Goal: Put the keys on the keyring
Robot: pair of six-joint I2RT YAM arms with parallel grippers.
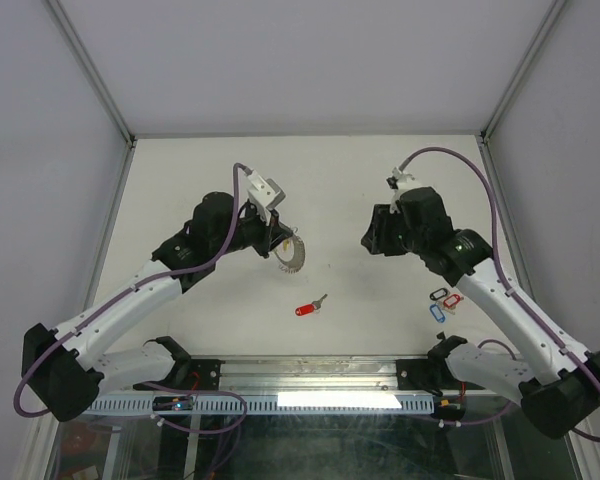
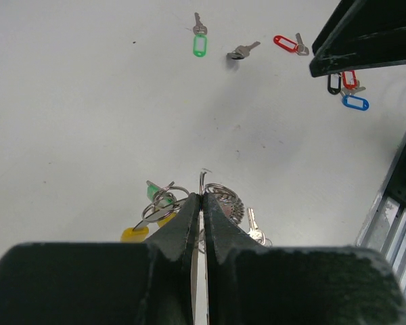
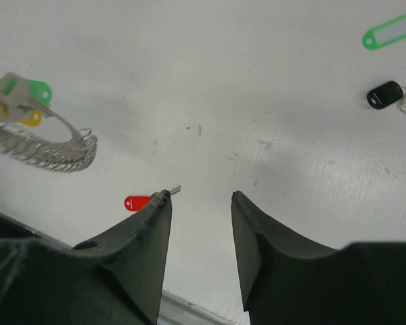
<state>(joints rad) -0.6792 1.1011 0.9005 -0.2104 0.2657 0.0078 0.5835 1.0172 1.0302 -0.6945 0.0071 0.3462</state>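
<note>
The left gripper [image 2: 201,201], jaws clamping the keyring [image 2: 227,198], is hiding most of its coiled wire; the right gripper [image 3: 201,198], jaws apart, is clear of a red key [image 3: 138,202] near the keyring.

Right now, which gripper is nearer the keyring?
Left. The left gripper is shut on the keyring; the right gripper hangs open, apart from it, off to its right.

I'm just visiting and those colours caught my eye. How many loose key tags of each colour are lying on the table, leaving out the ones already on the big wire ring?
green tag: 1
red tags: 3
black tags: 2
blue tag: 1
Total: 7
</note>
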